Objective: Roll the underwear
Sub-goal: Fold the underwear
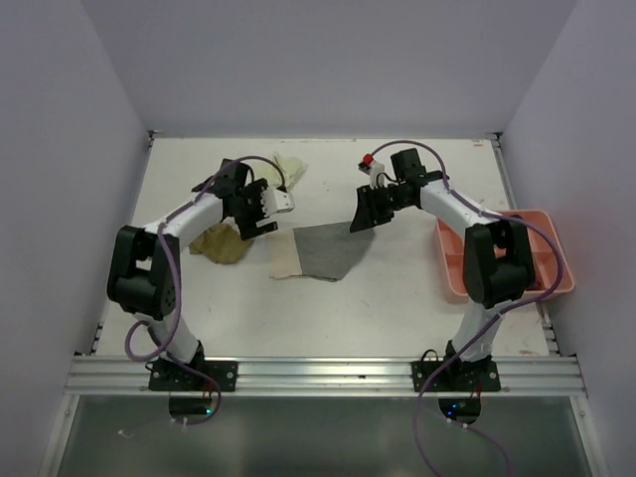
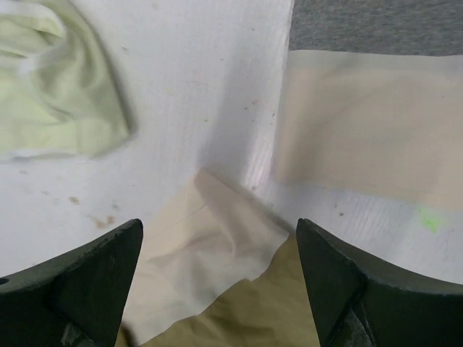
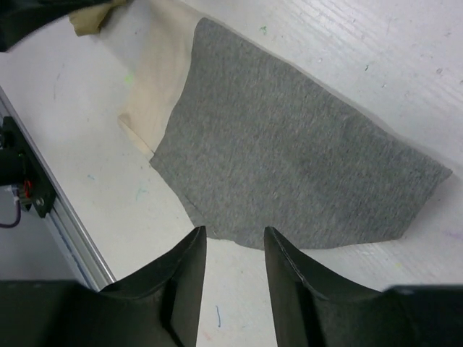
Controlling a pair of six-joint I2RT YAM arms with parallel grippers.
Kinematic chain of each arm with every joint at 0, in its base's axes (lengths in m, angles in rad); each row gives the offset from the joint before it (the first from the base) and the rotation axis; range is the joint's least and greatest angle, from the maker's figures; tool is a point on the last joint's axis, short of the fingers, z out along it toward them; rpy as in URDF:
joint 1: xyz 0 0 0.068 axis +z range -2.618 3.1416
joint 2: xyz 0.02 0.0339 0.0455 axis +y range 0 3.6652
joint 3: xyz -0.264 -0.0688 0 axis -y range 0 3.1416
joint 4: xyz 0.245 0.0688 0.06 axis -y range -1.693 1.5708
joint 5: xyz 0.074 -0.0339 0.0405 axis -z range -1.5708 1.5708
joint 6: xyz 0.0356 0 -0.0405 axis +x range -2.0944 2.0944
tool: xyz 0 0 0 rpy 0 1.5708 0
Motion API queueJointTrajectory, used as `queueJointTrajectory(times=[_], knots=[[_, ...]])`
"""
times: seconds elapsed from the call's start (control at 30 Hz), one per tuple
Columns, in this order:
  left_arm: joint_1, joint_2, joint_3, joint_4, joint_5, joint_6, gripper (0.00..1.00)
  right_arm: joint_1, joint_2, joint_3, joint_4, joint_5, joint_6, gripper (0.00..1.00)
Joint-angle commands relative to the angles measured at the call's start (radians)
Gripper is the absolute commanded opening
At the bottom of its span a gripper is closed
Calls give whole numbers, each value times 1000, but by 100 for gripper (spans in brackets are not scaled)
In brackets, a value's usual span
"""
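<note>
Two garments lie stacked at the middle of the tabletop [image 1: 397,288]: the grey underwear [image 1: 330,250] spread flat and smooth over a cream piece [image 1: 286,260], probably laid out ready for rolling. An olive-tan piece [image 1: 224,243] sits crumpled just to their left. Higher in the frame, the left fingers [image 2: 87,282] stand wide apart and empty. The right fingers [image 3: 173,289] are narrowly apart over the grey edge, holding nothing. A pale yellow-green piece [image 1: 288,167] lies bunched at upper left, seemingly set aside for later.

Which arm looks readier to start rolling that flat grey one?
Probably the right. The right hand hovers at the edge of the grey underwear, empty. The left hand hangs open off to the side, over the olive-tan underwear and the cream underwear.
</note>
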Motion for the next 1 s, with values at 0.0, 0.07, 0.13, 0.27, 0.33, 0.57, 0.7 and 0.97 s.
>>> queueJointTrajectory(times=[0.0,0.07,0.13,0.27,0.33,0.57,0.7,0.97], knots=[[28,-218,-96,-56,203,167,90,31,-6,9,35,-34,-82,40],[27,-324,-160,-64,284,194,86,55,-37,-19,29,-25,-231,38],[27,-375,-224,-113,367,247,79,77,-115,-81,27,7,-411,36],[-7,-421,-367,-75,386,234,67,156,-203,-170,-34,55,-713,37],[-25,-441,-442,-31,387,212,66,201,-209,-207,-54,64,-809,37],[-131,-479,-582,123,371,235,59,319,-192,-299,70,147,-884,36],[-142,-485,-636,216,340,284,56,350,-171,-341,170,168,-876,38],[-142,-445,-648,333,306,258,47,373,-135,-324,147,159,-939,41]])
